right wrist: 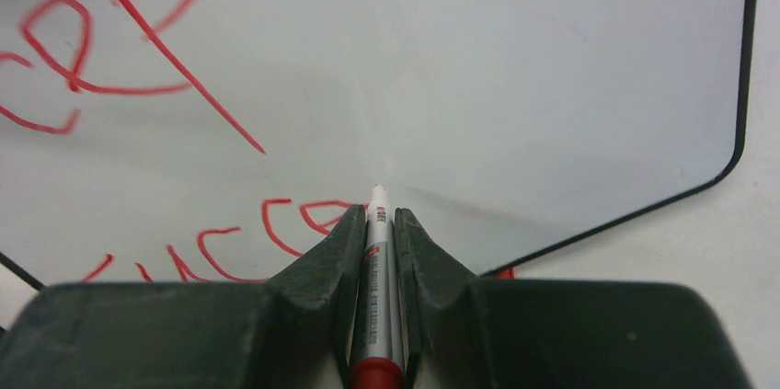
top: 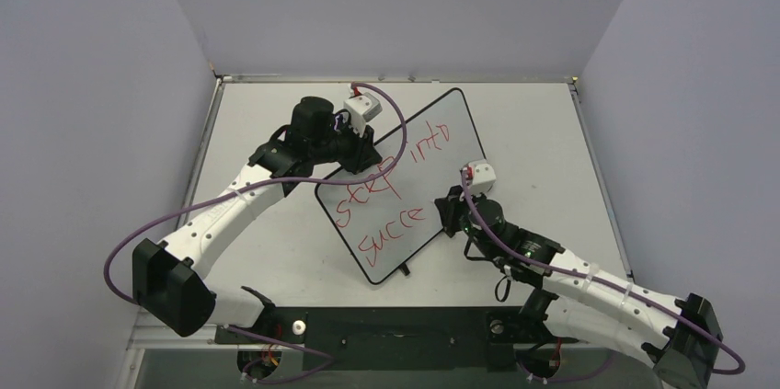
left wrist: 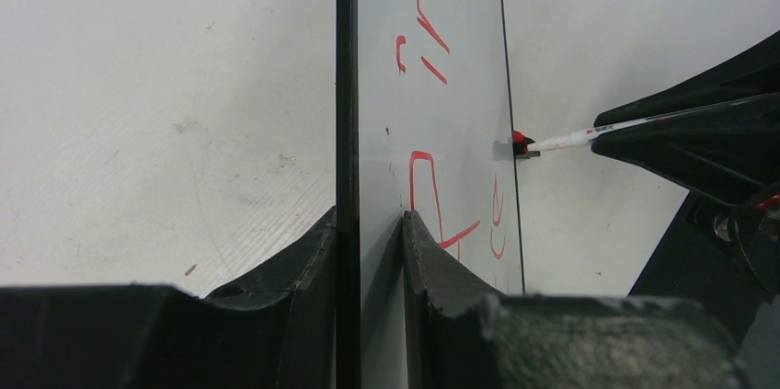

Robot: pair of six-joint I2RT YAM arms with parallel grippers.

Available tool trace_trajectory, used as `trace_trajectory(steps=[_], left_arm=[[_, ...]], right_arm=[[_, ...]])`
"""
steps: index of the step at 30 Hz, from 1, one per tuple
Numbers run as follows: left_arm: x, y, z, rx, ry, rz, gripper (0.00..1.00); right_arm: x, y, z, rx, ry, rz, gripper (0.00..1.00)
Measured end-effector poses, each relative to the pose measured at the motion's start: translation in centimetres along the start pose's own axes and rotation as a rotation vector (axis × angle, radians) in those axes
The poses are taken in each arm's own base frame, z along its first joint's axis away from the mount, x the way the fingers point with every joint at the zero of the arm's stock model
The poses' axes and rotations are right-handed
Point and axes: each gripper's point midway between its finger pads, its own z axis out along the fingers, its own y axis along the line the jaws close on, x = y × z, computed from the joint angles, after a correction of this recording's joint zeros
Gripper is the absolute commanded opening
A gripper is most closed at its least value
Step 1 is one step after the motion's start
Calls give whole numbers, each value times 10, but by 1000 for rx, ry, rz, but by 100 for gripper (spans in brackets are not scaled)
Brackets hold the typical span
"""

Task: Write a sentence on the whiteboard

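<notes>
The whiteboard (top: 441,168) lies diagonally mid-table, with red lettering (top: 391,182) reading "step into" above "succe". My left gripper (top: 357,152) is shut on the board's far-left black edge. In the left wrist view its fingers (left wrist: 313,251) stand on either side of the frame, with the board's written face seen at a slant. My right gripper (top: 451,208) is shut on a silver marker (right wrist: 377,242) with a red end. The marker tip sits at the board surface (right wrist: 552,85) just right of "succe" (right wrist: 276,223). I cannot tell if it touches. The marker also shows in the left wrist view (left wrist: 570,139).
The pale grey tabletop (top: 552,131) is walled at the back and both sides. A small black foot (top: 405,268) sticks out at the board's near edge. Purple cables loop off both arms. The right arm (left wrist: 699,145) fills the right of the left wrist view.
</notes>
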Motion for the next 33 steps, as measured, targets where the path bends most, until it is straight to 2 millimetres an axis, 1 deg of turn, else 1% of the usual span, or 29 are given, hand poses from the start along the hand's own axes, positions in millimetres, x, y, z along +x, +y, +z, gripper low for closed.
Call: trace_trajectory(steps=[2,5,12,20,26,33], left_arm=[[0,0,0,0,-1,1,0],[-1,-1,-1,1,-3,2,0],[-1,-1,-1,1,-3,2,0],[-1,-1,-1,1,-4,2,0],[-1,-1,-1,1,-3,2,0],[-1,-1,-1,1,-3,2,0]], right_arm=[[-19,6,-5,-20,-45,4,0],[-33,10,-7,-34,-82,7,0],[-27,2,2,0,-59,-11,0],[-38,-12,13,41,-91,21,0],[-34,-6,23,18,-77,27,0],[-34,2,28,-20,-79,41,0]])
